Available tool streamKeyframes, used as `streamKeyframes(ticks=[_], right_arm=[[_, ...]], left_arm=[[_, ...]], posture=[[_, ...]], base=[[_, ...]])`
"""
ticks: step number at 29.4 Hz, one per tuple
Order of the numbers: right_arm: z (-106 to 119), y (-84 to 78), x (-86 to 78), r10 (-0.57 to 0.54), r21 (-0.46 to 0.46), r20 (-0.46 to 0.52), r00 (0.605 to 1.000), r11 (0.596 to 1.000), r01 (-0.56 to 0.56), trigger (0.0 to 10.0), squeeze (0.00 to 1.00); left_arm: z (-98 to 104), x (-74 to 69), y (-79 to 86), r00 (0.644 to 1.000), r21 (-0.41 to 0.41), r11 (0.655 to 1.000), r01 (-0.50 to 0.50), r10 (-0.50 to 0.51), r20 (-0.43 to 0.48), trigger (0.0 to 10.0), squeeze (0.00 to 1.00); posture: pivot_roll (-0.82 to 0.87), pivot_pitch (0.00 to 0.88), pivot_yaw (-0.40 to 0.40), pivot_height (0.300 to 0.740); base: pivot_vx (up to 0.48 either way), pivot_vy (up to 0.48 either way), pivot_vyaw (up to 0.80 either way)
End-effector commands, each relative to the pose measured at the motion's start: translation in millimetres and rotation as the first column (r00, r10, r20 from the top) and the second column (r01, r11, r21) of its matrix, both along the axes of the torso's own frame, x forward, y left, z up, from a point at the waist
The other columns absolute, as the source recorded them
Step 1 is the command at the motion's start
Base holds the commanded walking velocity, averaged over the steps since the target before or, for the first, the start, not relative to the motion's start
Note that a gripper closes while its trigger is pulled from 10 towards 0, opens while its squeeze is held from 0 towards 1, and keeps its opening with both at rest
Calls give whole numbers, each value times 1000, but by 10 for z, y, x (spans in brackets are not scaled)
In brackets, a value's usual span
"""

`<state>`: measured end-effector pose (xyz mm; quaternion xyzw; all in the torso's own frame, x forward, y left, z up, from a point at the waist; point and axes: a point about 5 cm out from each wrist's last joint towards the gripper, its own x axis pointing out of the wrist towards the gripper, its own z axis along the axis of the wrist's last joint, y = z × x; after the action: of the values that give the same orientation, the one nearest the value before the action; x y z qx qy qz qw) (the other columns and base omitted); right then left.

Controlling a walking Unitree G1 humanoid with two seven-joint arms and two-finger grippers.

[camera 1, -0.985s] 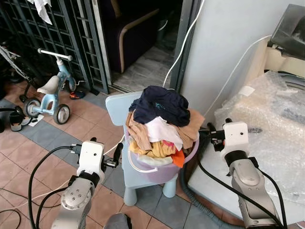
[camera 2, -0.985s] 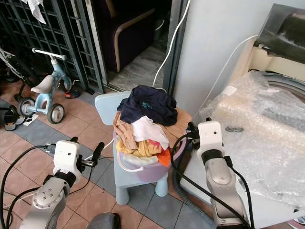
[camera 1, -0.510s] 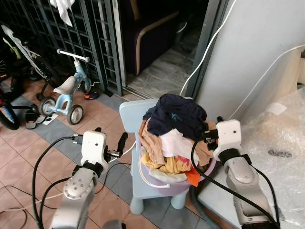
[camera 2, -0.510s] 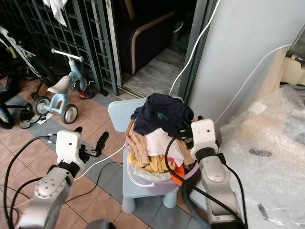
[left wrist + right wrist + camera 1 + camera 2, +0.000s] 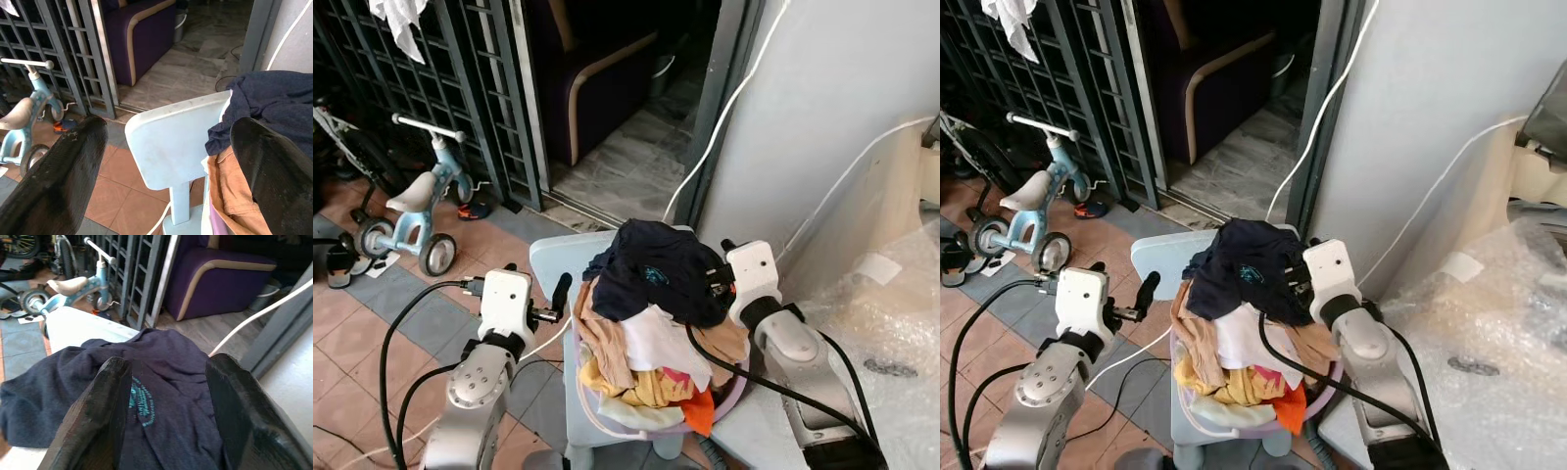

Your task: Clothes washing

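Note:
A lilac basket (image 5: 728, 388) heaped with clothes stands on a small light-blue chair (image 5: 551, 262). A navy garment (image 5: 656, 274) with a teal print lies on top of the heap. My right gripper (image 5: 168, 361) is open and sits right at this garment from the heap's right side, its fingers (image 5: 113, 396) standing either side of the dark cloth. My left gripper (image 5: 168, 126) is open beside the chair's backrest, left of the heap, holding nothing. Beige, white, yellow and orange clothes (image 5: 651, 367) hang over the basket's rim.
A washing machine under bubble wrap (image 5: 891, 343) stands at the right against a grey wall. A child's tricycle (image 5: 411, 196) and a metal gate (image 5: 460, 59) are to the left. Behind is a doorway with a purple sofa (image 5: 597, 69). A white cable (image 5: 724, 108) runs down the door frame.
My right gripper has moved left from beside the basket up to the navy garment on top. The view has shifted and drawn closer. The left gripper keeps its place by the chair.

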<state>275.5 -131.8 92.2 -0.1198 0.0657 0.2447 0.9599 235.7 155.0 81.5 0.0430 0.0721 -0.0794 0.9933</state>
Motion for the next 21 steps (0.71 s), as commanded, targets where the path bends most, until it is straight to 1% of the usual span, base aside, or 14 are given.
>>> streamKeyframes(ticks=[1,3,4,6,7,9,10,14,16,17,19,21], right_arm=[[-25,19,47,68,-27,-22,997,997,-68,10000,0],[-6,75,79,117,-68,-2,993,991,-117,10000,0],[31,95,166,107,-69,0,994,992,-107,10000,0],[64,108,266,90,-63,-13,996,994,-91,10000,0],[54,113,298,90,-89,-18,996,992,-92,10000,0],[41,110,313,85,-102,-25,996,991,-87,10000,0],[14,96,334,71,-112,-44,997,991,-76,10000,0],[-63,53,421,9,-125,-88,996,992,-20,10000,0],[-130,37,482,-42,-159,-120,992,987,23,10000,0],[-214,-9,528,-109,-210,-170,979,975,72,10000,0],[-261,-50,541,-143,-226,-200,969,969,96,10000,0],[-277,-67,543,-153,-226,-210,966,969,104,10000,0]], left_arm=[[39,8,-31,1000,9,1000,5,-5,3,10000,0],[49,-5,-27,1000,10,1000,2,-2,6,10000,0],[63,-7,-17,1000,12,1000,-13,13,8,10000,0],[88,-7,-5,1000,15,1000,-25,25,11,10000,0],[100,-18,-1,999,15,999,-32,32,12,10000,0],[105,-21,0,999,15,999,-35,35,13,10000,0],[110,-27,-1,999,15,999,-39,39,11,10000,0],[116,-70,-9,999,16,999,-46,46,5,10000,0],[77,-100,-19,999,14,999,-46,46,-14,10000,0],[55,-110,-38,999,15,999,-40,41,-25,10000,0],[55,-106,-49,999,15,999,-38,38,-25,10000,0],[57,-103,-51,999,15,999,-37,37,-23,10000,0]], posture=[[1,53,-13,740],[2,52,-13,740],[18,54,-21,740],[25,66,-24,740],[26,72,-25,740],[30,80,-29,740],[32,85,-31,740],[38,93,-34,740],[37,86,-36,740],[41,81,-37,740],[43,71,-40,740],[43,71,-40,740]], base=[[0,0,800],[0,0,800],[0,0,800],[0,0,800],[0,0,800],[0,0,800],[0,0,463],[0,0,0],[0,0,0],[0,0,0],[0,0,0],[0,0,0]])
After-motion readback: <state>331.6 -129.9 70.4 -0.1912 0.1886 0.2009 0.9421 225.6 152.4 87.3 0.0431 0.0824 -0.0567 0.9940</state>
